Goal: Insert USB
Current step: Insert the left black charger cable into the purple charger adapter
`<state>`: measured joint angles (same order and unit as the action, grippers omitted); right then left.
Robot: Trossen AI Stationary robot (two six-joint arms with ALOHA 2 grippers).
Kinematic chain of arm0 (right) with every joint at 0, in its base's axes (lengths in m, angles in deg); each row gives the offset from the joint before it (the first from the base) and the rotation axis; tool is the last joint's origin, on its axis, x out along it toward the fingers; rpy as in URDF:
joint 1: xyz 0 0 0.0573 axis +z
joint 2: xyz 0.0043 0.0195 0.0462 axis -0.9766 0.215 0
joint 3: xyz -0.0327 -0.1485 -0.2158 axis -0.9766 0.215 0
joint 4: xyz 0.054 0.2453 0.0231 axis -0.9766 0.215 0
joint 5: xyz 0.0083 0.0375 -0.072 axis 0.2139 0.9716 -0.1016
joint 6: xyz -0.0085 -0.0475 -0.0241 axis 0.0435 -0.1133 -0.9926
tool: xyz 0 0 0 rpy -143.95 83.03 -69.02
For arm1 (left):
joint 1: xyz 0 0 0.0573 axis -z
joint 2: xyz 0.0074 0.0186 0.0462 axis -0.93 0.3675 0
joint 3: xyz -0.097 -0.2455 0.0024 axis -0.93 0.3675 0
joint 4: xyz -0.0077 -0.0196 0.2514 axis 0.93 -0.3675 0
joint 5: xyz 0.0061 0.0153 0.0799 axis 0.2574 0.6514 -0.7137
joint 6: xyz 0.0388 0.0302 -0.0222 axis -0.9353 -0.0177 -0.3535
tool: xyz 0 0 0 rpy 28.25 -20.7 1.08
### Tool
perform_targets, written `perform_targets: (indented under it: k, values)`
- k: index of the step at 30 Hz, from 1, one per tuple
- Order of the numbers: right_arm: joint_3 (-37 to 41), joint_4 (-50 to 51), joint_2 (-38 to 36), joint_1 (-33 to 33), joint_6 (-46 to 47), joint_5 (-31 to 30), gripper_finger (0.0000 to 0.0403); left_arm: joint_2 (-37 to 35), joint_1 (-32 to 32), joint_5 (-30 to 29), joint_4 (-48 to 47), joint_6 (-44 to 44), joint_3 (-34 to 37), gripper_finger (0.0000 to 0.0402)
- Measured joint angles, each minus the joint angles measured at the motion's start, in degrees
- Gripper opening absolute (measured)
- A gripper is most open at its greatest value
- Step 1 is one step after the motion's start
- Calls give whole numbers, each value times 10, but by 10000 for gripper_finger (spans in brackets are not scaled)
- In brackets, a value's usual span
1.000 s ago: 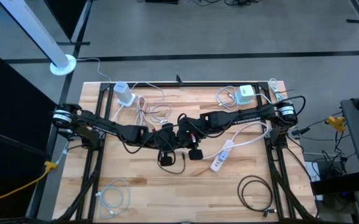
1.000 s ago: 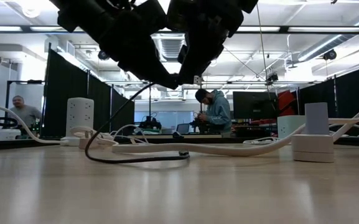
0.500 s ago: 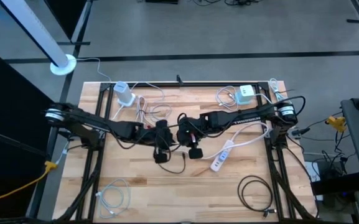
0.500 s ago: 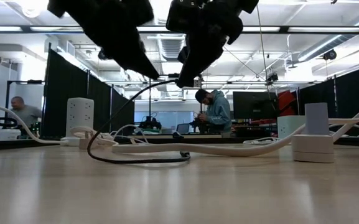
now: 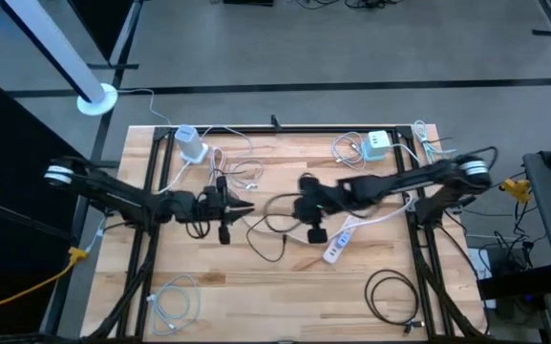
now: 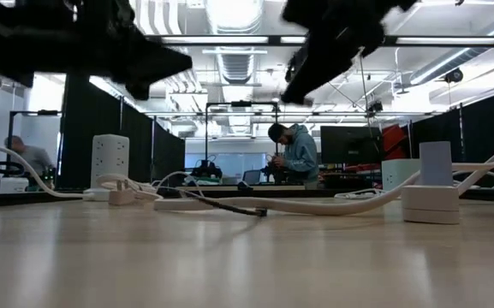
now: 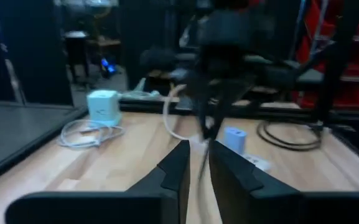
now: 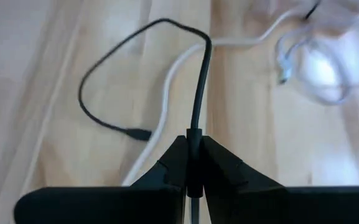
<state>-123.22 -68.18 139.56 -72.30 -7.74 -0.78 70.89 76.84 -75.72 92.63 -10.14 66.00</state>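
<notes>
Reaching toward the middle of one wooden table (image 5: pixel 208 287), two dark arms are seen from above. The right gripper (image 8: pixel 193 163) is held above the table's centre, its fingers clamped together on one black USB cable (image 8: pixel 199 87). That cable hangs down in a loop, and its free plug end (image 8: pixel 142 134) lies on the wood beside a white cord. The left gripper (image 5: pixel 242 206) is held left of centre, well apart from the right one; its fingers (image 7: pixel 174 168) are parted by a narrow gap, with nothing seen between them. One white power strip (image 5: pixel 341 242) lies just right of centre. Two charger blocks (image 5: pixel 190 143) (image 5: pixel 377 143), one white and one pale teal, are placed near the far edge. Two coiled cables, one white (image 5: pixel 172 304) and one black (image 5: pixel 392 292), rest near the front edge.
</notes>
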Motion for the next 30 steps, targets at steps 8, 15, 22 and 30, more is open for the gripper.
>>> perform_targets:
  k: [8, 15, 22, 30]
  values:
    - [163, -156, -169, 45, 49, -44, 17, 175, -9, -15, 2, -102, -117, 26]
    - [205, -192, -242, 56, 50, -46, 17, 282, -19, 6, 5, -188, -266, 29]
    - [207, -182, -254, 57, 12, -45, 17, 297, -22, 78, 23, -170, -344, 63]
    - [207, -186, -251, 57, -5, -45, 17, 334, -27, 81, -7, -147, -397, 128]
